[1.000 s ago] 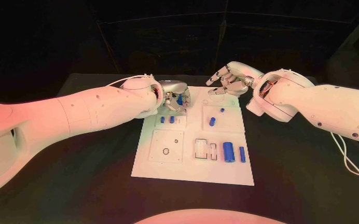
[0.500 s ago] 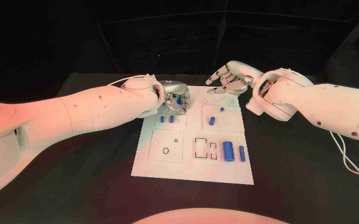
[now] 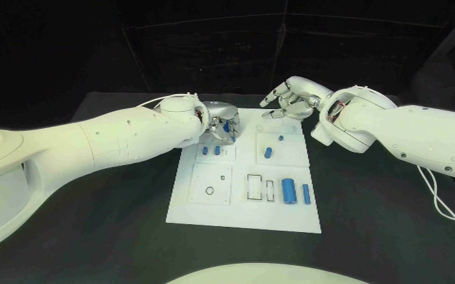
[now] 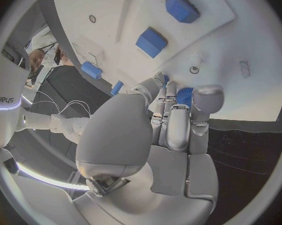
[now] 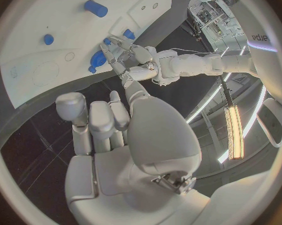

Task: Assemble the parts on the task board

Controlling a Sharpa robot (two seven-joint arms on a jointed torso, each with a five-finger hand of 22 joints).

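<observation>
The white task board (image 3: 242, 215) lies in the middle of the black table. My left hand (image 3: 222, 124) hovers over its far left corner and pinches a small blue part (image 4: 185, 95) between its fingertips. Just nearer than that hand, two short blue parts (image 3: 210, 151) stand in the board. My right hand (image 3: 293, 102) hangs above the board's far right corner with its fingers loosely curled and apart, holding nothing. More blue parts (image 3: 270, 153) sit at the board's middle right. A thick blue cylinder (image 3: 289, 190) and a thin one (image 3: 306, 194) lie near the front right.
A black rectangular outline (image 3: 255, 187) and a small ring (image 3: 208, 190) mark the board's near half. Both white forearms reach in from the left and right. Bare black table surrounds the board on the near side and both flanks.
</observation>
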